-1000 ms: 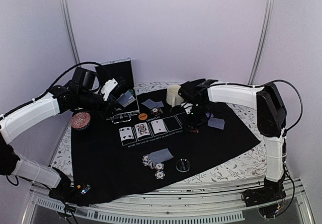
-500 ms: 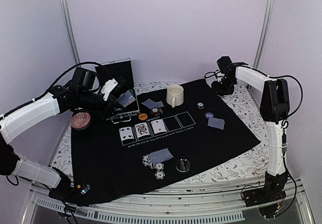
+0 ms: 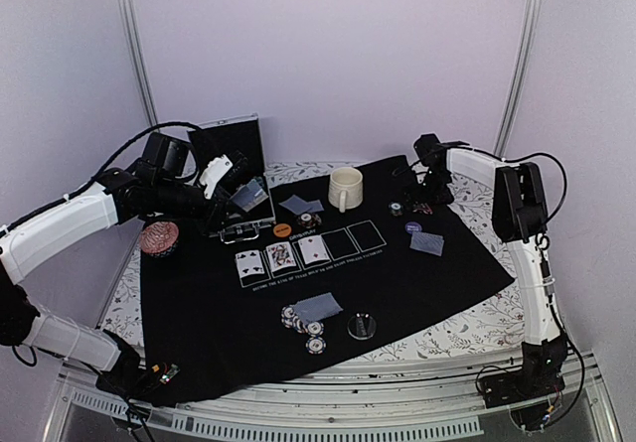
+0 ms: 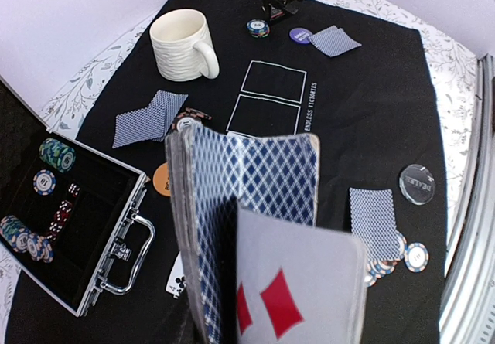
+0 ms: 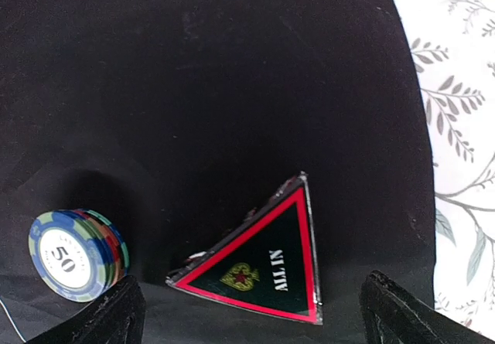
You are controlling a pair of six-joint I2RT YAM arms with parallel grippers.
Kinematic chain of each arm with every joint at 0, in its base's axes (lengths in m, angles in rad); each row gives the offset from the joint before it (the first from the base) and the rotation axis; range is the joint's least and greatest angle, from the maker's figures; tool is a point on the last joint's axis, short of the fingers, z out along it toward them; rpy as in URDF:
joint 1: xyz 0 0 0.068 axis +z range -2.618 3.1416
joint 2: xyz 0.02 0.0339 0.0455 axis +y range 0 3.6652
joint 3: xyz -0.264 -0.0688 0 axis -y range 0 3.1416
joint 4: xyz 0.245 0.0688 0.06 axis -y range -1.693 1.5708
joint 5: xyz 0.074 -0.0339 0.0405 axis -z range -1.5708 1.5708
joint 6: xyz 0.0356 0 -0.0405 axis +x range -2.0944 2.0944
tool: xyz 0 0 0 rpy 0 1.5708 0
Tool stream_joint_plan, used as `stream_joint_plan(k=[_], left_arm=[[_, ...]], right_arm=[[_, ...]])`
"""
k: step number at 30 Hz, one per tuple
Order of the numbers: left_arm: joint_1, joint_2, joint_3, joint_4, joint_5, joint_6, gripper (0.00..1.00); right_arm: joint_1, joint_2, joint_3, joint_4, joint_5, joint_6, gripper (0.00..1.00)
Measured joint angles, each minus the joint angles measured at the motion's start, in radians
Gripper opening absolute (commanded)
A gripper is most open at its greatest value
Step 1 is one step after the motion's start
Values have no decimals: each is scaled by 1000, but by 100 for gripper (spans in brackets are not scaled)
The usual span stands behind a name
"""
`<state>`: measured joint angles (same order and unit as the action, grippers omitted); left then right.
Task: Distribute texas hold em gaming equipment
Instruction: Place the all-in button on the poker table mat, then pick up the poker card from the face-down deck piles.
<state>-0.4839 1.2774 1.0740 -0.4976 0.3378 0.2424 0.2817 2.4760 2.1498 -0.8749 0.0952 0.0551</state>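
My right gripper (image 5: 259,325) hangs open low over the black mat at the back right, also in the top view (image 3: 427,196). A red-edged triangle token (image 5: 263,270) lies flat on the mat between its fingers, touching neither. A striped chip stack (image 5: 73,255) stands just left of the left fingertip. My left gripper (image 3: 227,196) is shut on a deck of blue-backed playing cards (image 4: 240,205) above the open chip case (image 4: 69,220); the deck hides its fingers. Three face-up cards (image 3: 281,254) lie mid-mat.
A cream mug (image 3: 344,187) stands at the back centre. A purple disc (image 3: 413,227) and face-down cards (image 3: 427,243) lie near the right gripper. An orange disc (image 3: 282,230), another card pair (image 3: 299,205), chips under a card (image 3: 316,308) and a dark disc (image 3: 362,325) are also on the mat.
The right arm swung from mid-mat to the back right corner, then came down beside the chip stack. Its jaws opened and the triangle token now lies on the mat. The left arm stayed still.
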Motion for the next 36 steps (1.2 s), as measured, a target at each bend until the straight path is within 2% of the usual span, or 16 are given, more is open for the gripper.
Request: stream_joint_plan(k=[5, 10, 14, 18, 21, 25, 26, 30, 33, 36], left_arm=[[0, 0, 0, 0, 14, 0, 26], [0, 0, 0, 0, 32, 1, 26], [-4, 0, -1, 1, 55, 12, 26], [-19, 3, -4, 2, 67, 27, 26], [-46, 10, -4, -1, 71, 43, 26], [-82, 13, -7, -8, 71, 63, 26], [-93, 13, -8, -13, 71, 68, 26], [-127, 13, -9, -25, 74, 87, 26], [-139, 13, -9, -35, 77, 98, 26], [-147, 19, -9, -48, 77, 105, 26]], right_arm=[[8, -48, -1, -34, 56, -1, 99], [71, -285, -57, 14, 65, -34, 99], [277, -534, -180, 190, -105, -127, 99], [519, -603, -230, 376, -303, -182, 99], [620, -589, -257, 463, -417, -225, 87], [624, -576, -302, 533, -524, -280, 63], [618, -576, -317, 549, -550, -296, 60], [599, -582, -394, 634, -626, -333, 56], [588, -595, -484, 697, -689, -360, 47], [586, -617, -583, 773, -741, -386, 46]])
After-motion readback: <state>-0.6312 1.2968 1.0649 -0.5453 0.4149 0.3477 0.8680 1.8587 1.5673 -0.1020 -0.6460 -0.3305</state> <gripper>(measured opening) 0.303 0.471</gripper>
